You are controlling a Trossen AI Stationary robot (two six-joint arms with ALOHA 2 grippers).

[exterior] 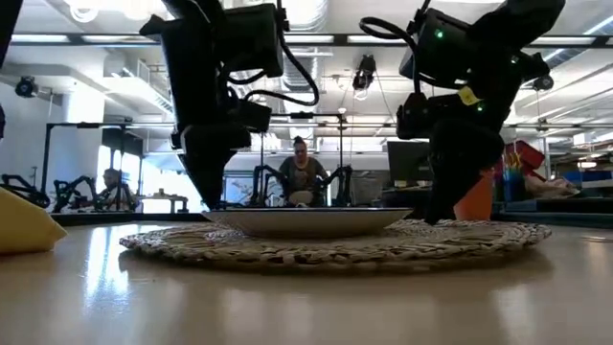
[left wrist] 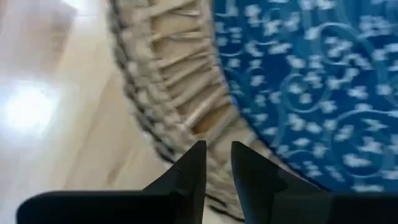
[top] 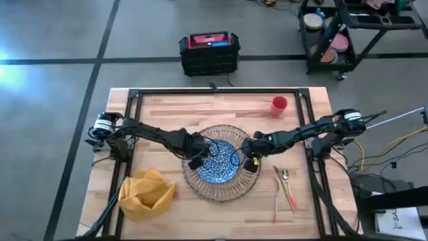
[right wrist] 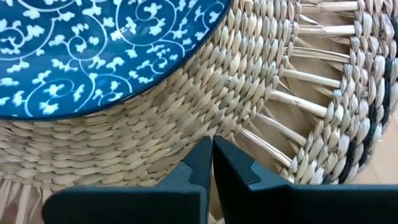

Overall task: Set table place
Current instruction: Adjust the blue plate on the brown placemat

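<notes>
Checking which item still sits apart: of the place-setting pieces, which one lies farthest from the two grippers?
The red cup, standing alone near the table's far edge; the napkin and cutlery flank the woven mat more closely.

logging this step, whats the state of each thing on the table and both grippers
woven placemat: flat on the table, under the plate
blue-patterned plate: upright, centred on the placemat, empty
yellow napkin: crumpled, left of the placemat
red cup: upright, far right
cutlery: lying loose, right of the placemat
left gripper: at the plate's left edge, slightly open, empty
right gripper: at the plate's right edge, shut, empty
</notes>
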